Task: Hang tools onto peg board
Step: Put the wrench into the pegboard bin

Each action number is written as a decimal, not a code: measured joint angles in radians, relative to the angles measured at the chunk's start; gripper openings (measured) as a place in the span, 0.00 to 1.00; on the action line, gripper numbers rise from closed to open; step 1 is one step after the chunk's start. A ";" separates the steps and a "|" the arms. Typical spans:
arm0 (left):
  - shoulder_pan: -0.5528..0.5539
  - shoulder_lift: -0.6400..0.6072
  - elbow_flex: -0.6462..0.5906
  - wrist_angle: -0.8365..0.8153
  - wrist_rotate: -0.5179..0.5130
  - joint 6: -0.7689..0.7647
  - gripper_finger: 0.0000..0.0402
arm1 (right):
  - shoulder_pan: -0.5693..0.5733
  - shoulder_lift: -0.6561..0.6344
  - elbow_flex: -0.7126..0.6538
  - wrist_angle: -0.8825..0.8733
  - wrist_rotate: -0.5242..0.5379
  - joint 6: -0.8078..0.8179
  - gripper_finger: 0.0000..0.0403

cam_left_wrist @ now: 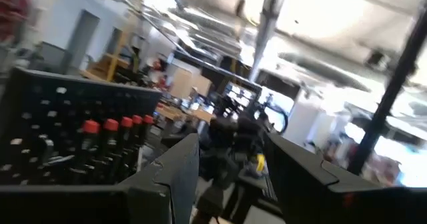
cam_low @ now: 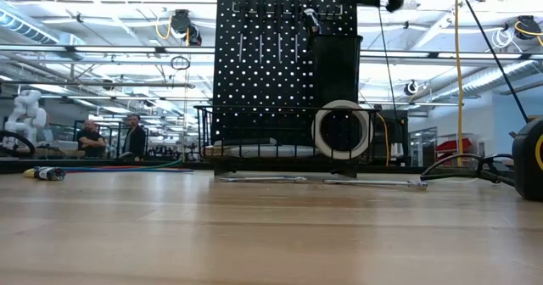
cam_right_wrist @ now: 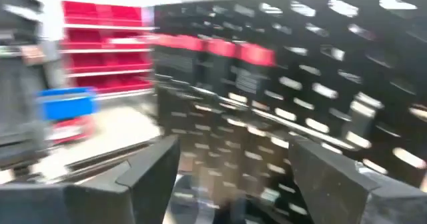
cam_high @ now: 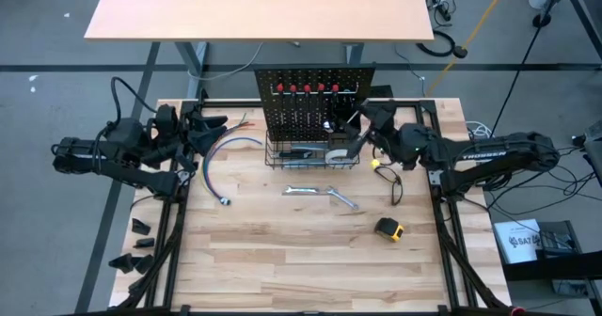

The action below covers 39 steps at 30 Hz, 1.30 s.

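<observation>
- Tape measure [cam_high: 389, 229] lies nearest, well in front of the peg board [cam_high: 313, 109].
- Wrenches [cam_high: 320, 194] lie just before its basket [cam_high: 310, 156].
- Right gripper [cam_high: 359, 133] hovers at the board, fingers wide, empty.
- Left gripper [cam_high: 209, 128] waits left of the board, fingers parted, empty.

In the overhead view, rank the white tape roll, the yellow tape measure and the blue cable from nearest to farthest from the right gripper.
From the right gripper, at the peg board:
1. White tape roll, in the basket just below it.
2. Yellow tape measure, on the table toward the front.
3. Blue cable, left of the board.
</observation>
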 joint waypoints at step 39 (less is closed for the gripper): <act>-0.060 0.677 -0.001 -0.008 0.243 0.231 0.43 | 0.385 0.507 0.094 -0.837 -0.279 1.046 0.52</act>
